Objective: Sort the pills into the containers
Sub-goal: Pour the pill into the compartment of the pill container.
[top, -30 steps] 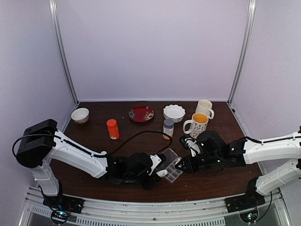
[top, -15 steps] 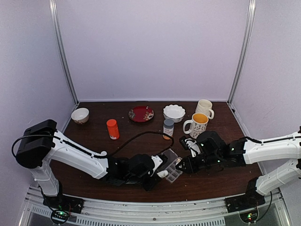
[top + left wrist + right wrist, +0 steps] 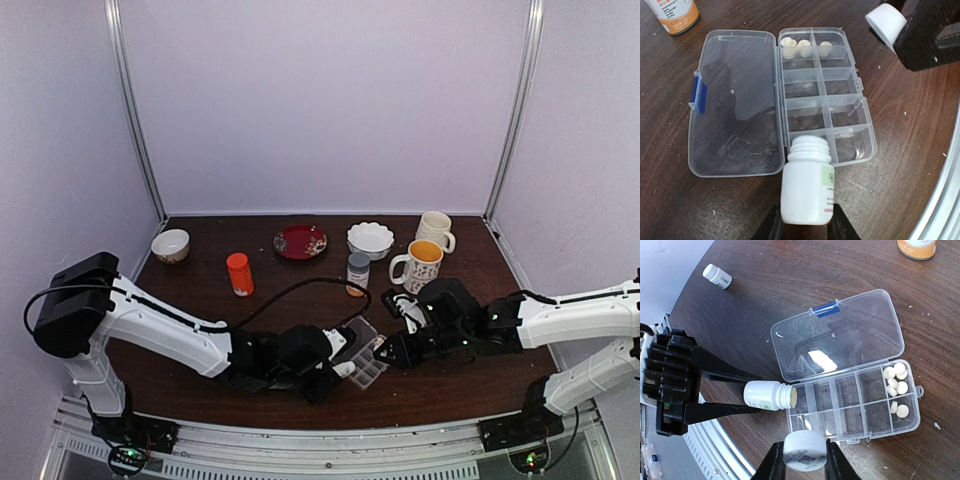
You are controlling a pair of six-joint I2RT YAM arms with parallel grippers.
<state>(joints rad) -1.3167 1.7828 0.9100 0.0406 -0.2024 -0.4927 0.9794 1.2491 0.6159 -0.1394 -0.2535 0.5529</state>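
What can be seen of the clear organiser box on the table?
The organiser box is clear plastic, flat, lying on the dark wooden table with its hinged lid swung fully open beside it. A blue latch sits on the lid's outer edge. Dividers form two rows of compartments; only the two at one end hold pale round pills. An uncapped white bottle points its mouth at the opposite end; contact is unclear.

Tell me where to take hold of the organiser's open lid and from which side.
Probably the blue clasp at the middle of the lid's free long edge, coming from the side away from the compartments. The lid lies flat on the table, hinged along the other edge, so the clasp is the only part that sticks out.
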